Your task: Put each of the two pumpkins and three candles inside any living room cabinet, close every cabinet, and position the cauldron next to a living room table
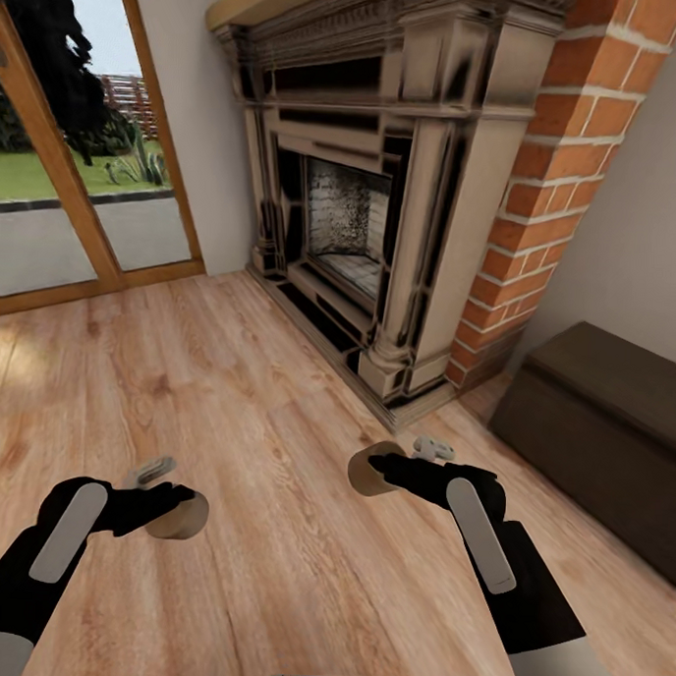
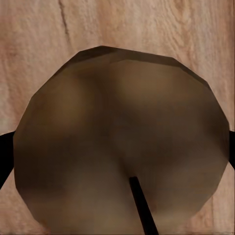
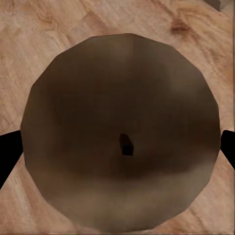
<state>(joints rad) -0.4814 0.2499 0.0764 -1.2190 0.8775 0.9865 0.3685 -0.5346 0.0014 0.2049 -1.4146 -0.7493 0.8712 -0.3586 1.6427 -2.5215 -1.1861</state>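
Candles: two short beige-grey candles are carried above the wooden floor (image 1: 275, 424), one in each gripper, well apart from each other.
Left candle (image 1: 180, 517): sits at about 8 o'clock in the head view, held on its side at the tip of the left gripper (image 1: 169, 508), one flat end turned toward 3 o'clock.
Left gripper: fingers are clamped on the candle; in the left wrist view the candle's round face (image 2: 122, 142) shows with a thin dark wick running down from its middle, and black fingers (image 2: 4, 156) press at its two sides.
Right candle (image 1: 370, 470): sits at about 5 o'clock in the head view, held at the tip of the right gripper (image 1: 383, 470), its flat end turned toward 9 o'clock.
Right gripper: fingers are clamped on the candle; in the right wrist view a short dark wick stands at the centre of the round face (image 3: 120, 132), with black fingers (image 3: 7, 156) touching both sides.
Cabinet (image 1: 609, 438): the low dark-brown unit stands against the wall at about 3 o'clock, its front shut, well apart from both candles.
Fireplace (image 1: 383, 202): a carved pale surround at 12 o'clock, with a red brick column (image 1: 562, 171) beside it toward 2 o'clock.
Glass door (image 1: 60, 169): a wood-framed pane at 10 o'clock looks out on grass and a tree.
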